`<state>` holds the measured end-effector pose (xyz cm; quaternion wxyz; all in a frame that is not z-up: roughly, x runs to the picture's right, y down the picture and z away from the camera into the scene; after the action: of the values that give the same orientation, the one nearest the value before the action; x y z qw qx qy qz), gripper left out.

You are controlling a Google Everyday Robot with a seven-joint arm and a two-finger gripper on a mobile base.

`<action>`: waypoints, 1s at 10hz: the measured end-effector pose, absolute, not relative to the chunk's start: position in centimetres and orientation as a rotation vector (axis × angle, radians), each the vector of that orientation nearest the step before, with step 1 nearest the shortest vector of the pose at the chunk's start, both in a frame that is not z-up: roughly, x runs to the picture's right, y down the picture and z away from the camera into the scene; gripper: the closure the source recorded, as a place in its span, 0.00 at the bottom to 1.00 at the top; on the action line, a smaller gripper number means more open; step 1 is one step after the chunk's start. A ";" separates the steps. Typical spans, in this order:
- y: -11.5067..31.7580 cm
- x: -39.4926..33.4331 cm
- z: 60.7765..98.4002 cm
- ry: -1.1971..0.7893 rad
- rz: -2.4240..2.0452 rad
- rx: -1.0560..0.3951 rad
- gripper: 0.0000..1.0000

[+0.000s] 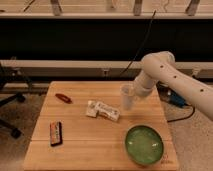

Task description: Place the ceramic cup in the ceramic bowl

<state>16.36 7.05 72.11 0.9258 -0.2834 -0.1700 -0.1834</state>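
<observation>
The ceramic cup (127, 97), a small whitish tumbler, is upright at the right middle of the wooden table (90, 150). My gripper (134, 94) is shut on it from its right side, at the end of the white arm (170, 80) that reaches in from the right. Whether the cup's base touches the table cannot be told. The green ceramic bowl (144, 144) sits at the table's front right, in front of and slightly right of the cup, with nothing in it.
A flat white box (102, 110) lies just left of the cup. A small red object (63, 98) lies at the back left. A dark rectangular bar (55, 133) lies at the front left. A dark wall stands behind the table.
</observation>
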 end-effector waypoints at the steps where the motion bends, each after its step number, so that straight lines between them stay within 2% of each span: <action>1: 7.7 17.0 71.4 -0.349 -0.374 -0.583 1.00; 6: 11.2 21.3 68.4 -0.344 -0.370 -0.596 1.00; 10: 15.0 22.1 68.8 -0.350 -0.364 -0.618 1.00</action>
<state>22.09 15.00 68.80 0.9215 -0.3007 -0.1703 -0.1774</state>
